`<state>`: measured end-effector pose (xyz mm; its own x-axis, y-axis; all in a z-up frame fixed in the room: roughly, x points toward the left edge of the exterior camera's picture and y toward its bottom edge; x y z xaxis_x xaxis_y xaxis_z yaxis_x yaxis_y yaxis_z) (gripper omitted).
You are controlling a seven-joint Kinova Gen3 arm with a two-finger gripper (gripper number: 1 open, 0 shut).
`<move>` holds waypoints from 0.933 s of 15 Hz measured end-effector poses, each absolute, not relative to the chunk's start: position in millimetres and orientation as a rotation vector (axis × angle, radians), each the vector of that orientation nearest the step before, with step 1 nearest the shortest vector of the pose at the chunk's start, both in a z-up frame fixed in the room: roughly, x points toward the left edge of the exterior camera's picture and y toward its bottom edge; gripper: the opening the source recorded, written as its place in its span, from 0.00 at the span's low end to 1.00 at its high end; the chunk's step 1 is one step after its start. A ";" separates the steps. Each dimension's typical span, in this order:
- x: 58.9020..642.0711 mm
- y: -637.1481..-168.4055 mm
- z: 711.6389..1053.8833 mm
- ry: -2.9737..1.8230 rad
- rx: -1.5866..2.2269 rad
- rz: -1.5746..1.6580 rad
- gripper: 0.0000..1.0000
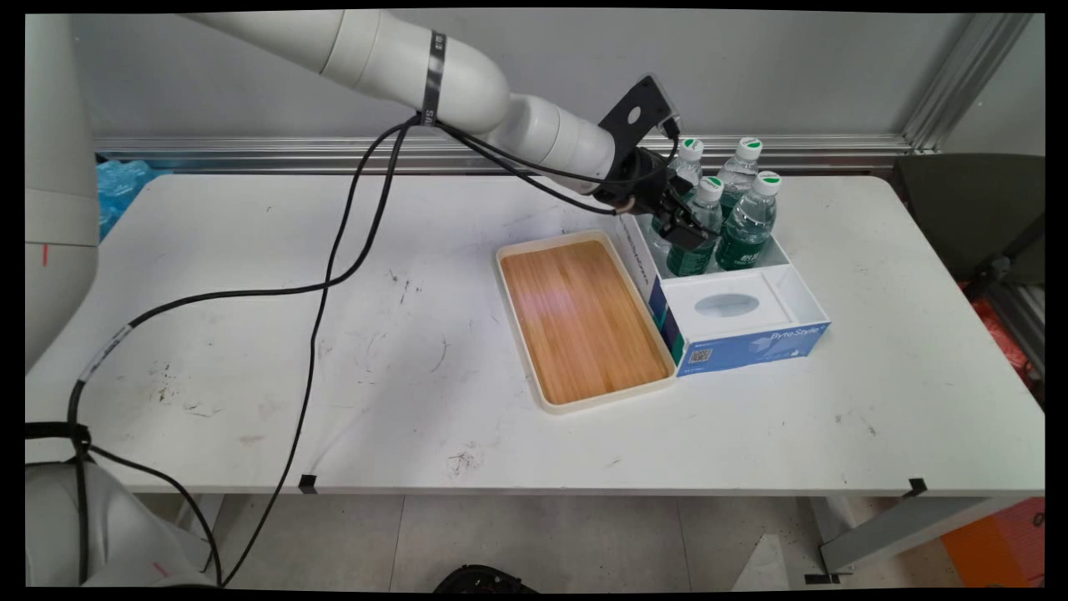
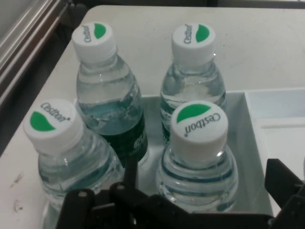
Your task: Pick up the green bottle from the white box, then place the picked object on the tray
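Four clear water bottles with white-and-green caps stand upright in the rear compartment of a white box with a blue front (image 1: 751, 349). My gripper (image 1: 684, 229) hangs over that compartment's left side and is open. Its fingers straddle the front-left bottle (image 1: 699, 238) without touching it. In the hand view this bottle (image 2: 198, 157) sits between the left finger (image 2: 129, 174) and the right finger (image 2: 286, 183), with gaps on both sides. The back-left bottle (image 2: 62, 157) stands just outside the left finger. The two right-hand bottles (image 1: 747, 225) stand beyond. The box's front compartment (image 1: 727, 305) holds a white insert with an oval hollow.
A white tray with a wooden floor (image 1: 609, 395) lies empty against the box's left side. Black cables (image 1: 334, 275) hang from the arm over the table's left half. A blue pack (image 1: 121, 188) sits at the far left edge, and a dark chair (image 1: 968, 217) stands off the right end.
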<state>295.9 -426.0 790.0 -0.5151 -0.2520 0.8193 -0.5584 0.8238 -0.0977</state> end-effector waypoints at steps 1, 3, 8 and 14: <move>295.5 -426.2 788.1 -2.124 0.594 0.441 1.00; 294.6 -426.6 784.8 -2.123 0.594 0.437 1.00; 292.3 -428.6 778.8 -2.118 0.592 0.431 1.00; 291.7 -431.5 771.4 -2.114 0.593 0.429 0.00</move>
<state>291.7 -431.5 771.4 -0.5048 -0.2548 0.8248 -0.5564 0.8266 -0.0851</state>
